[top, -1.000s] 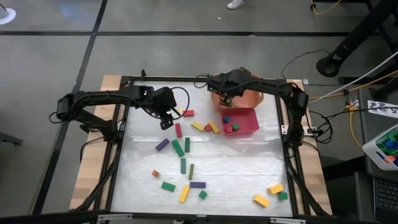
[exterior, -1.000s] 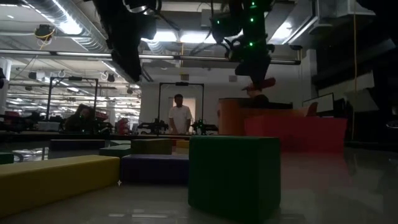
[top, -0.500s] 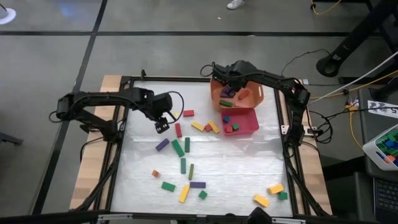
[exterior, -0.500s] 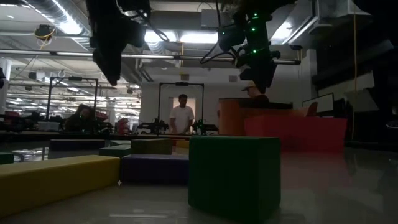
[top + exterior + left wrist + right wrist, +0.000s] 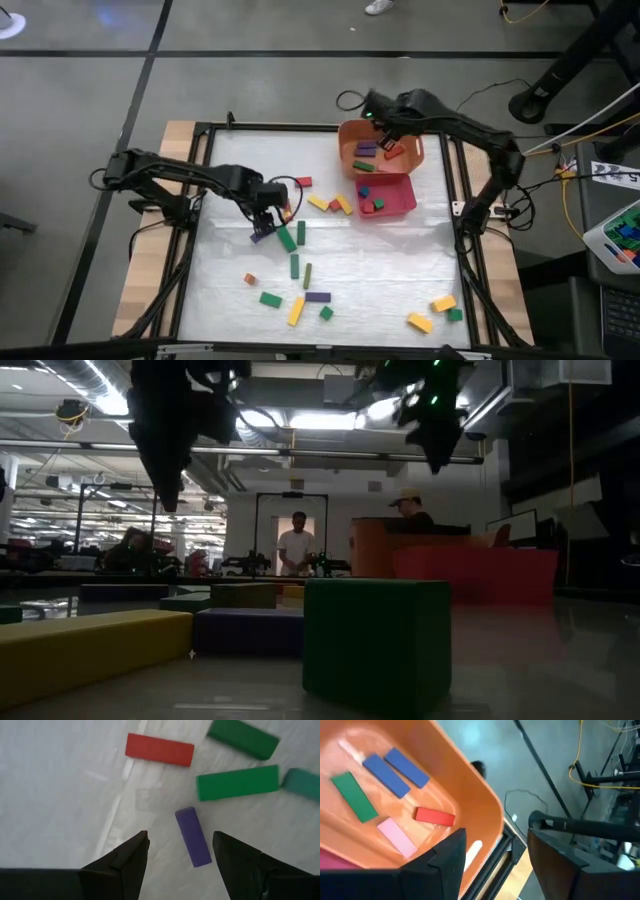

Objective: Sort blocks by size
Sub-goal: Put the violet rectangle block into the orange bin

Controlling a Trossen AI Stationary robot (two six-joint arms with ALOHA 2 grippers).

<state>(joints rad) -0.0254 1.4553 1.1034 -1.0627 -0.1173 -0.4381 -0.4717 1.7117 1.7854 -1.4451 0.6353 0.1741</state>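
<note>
The high view looks straight down, far enough off to take in the whole counter (image 5: 380, 270) and both arms. The low view sits at counter level, close behind a green cube (image 5: 376, 643), facing the room. The left wrist view looks steeply down at a purple bar (image 5: 193, 836) from close range — the high view shows that bar too. The right wrist view looks down into the orange bin (image 5: 470, 800), shared with the high view.
</note>
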